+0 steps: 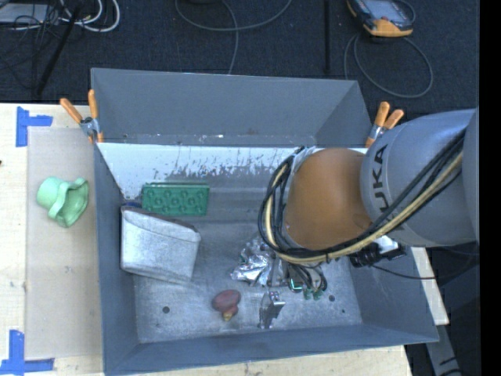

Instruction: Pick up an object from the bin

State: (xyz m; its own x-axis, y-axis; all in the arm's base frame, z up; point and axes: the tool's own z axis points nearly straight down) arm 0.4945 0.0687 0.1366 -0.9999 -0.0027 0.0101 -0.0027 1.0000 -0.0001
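1. one green studded brick (175, 199) on the far slope; one grey wedge-shaped box (159, 245) just below it; one crumpled foil wad (252, 263); one small red-brown lump (227, 300).
2. grey metal bin (156, 319) with a speckled floor; dark carpet (258, 30) beyond.
3. arm (423, 178) reaches in from the right, its orange cover (325, 198) uppermost; gripper (272, 308) is low near the bin floor, just right of the lump and below the foil; how far open it is, or whether it has hold of anything, cannot be told.

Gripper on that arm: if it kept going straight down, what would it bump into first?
Probably the bin's bare grey floor. The gripper points down just beside the crumpled foil and the small reddish-brown lump, seemingly over neither, though depth is hard to judge.
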